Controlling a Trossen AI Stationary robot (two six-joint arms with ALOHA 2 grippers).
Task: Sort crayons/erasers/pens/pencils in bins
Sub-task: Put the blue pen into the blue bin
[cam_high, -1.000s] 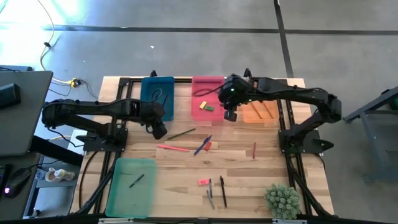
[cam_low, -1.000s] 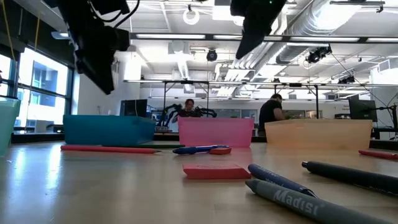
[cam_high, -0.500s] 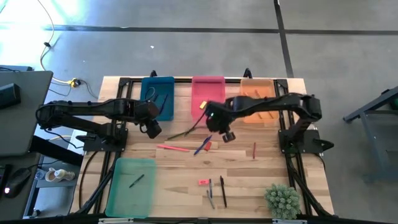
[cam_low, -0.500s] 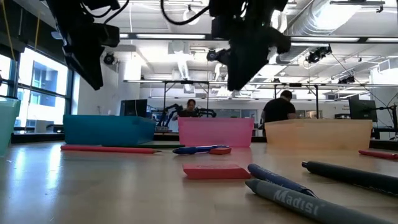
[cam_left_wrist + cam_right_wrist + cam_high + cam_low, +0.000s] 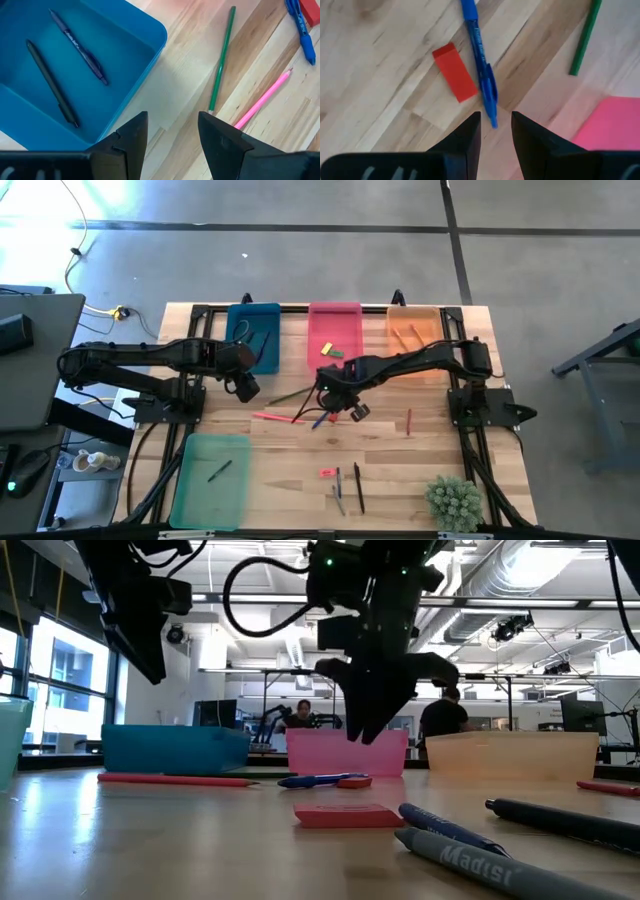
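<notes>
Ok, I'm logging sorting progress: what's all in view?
blue bin: one, far side, two dark pens
pink bin: one, far middle, yellow and green erasers
orange bin: one, far side, orange sticks
green bin: one, near left, one dark stick
blue pen: one, mid-table, beside red block
green pencil, pink pencil: one each, mid-table
pink eraser: one, near side
loose pens: three, dark, near side
red stick: one, right side
plant: one, near right corner
left gripper: open, by blue bin
right gripper: open, above blue pen
</notes>
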